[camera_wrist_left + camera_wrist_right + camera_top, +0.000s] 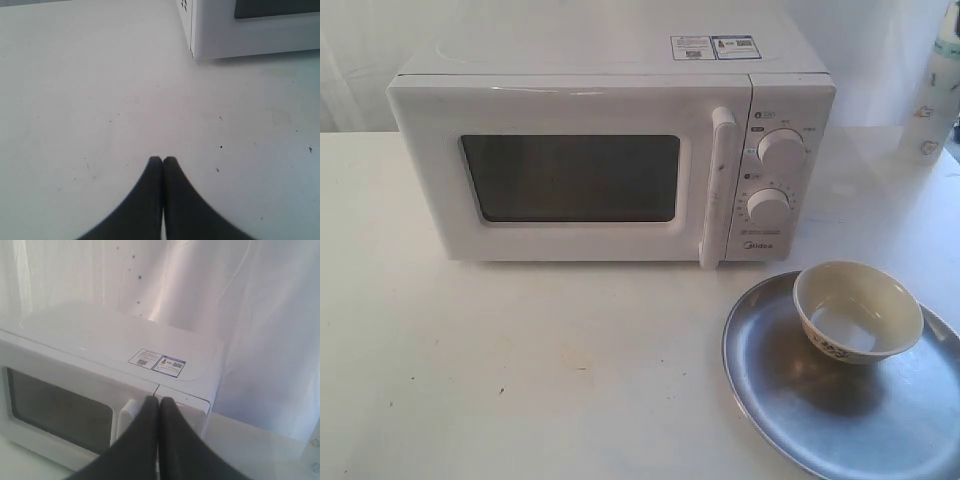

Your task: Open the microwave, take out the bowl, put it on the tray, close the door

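Small cream ceramic bowl w/ dark patterned band (857, 312) sits upright on the wide round silver metal tray (790, 400), toward its far edge, at near right of the white worktop (520, 370). Big white boxy Midea microwave (610, 60) stands farther back. Its white door w/ dark window (570, 180) is flush shut, tall bar handle (717, 185) at the door's right edge. So the task looks done.

Left end effector (163, 160): fingers pressed together, empty, low over bare worktop near the microwave's near-left corner, prob. parked out of the way. Right end effector (159, 401): also together, empty, raised in front of the handle's top, clear of the bowl.

Pale bottle-like item (938, 90) at far right, well apart. Nothing stands btw. tray and microwave.
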You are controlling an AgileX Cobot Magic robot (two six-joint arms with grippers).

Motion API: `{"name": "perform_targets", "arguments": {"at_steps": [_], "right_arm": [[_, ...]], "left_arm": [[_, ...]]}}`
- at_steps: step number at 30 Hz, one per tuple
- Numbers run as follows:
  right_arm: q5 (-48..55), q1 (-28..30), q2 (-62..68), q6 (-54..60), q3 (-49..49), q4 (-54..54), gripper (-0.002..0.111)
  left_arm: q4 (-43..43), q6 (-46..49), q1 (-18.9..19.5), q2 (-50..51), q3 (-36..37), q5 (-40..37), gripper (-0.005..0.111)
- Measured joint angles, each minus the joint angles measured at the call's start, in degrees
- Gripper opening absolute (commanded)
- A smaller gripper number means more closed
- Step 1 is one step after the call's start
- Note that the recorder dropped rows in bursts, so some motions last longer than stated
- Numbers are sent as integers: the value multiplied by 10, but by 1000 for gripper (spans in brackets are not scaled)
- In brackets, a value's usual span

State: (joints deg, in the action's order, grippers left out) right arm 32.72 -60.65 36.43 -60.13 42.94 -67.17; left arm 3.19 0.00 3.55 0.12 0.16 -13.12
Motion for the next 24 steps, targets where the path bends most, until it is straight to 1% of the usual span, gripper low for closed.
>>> {"name": "perform_targets", "arguments": {"at_steps": [3, 5, 9, 10, 12, 13, 17, 20, 22, 24], "right_arm": [[-11, 21, -42, -60, -28, -14, 0], [-37, 61, -64, -100, -48, -20, 0], [-124, 168, -90, -148, -84, -22, 0], [-161, 203, -95, -157, -95, -22, 0], [-219, 250, -101, -169, -112, -22, 0], [-260, 283, -106, -176, -121, -22, 0], [-363, 381, -138, -200, -165, -18, 0], [-388, 452, -179, -208, -188, -4, 0], [-393, 480, -207, -209, -197, 3, 0], [-398, 495, -236, -211, -208, 6, 0]], "left_arm": [[0, 0, 0, 0, 0, 0, 0], [0, 0, 0, 0, 0, 0, 0], [0, 0, 0, 0, 0, 0, 0], [0, 0, 0, 0, 0, 0, 0], [0, 0, 0, 0, 0, 0, 0], [0, 0, 0, 0, 0, 0, 0], [0, 0, 0, 0, 0, 0, 0], [0, 0, 0, 0, 0, 0, 0], [0, 0, 0, 0, 0, 0, 0], [0, 0, 0, 0, 0, 0, 0]]}}
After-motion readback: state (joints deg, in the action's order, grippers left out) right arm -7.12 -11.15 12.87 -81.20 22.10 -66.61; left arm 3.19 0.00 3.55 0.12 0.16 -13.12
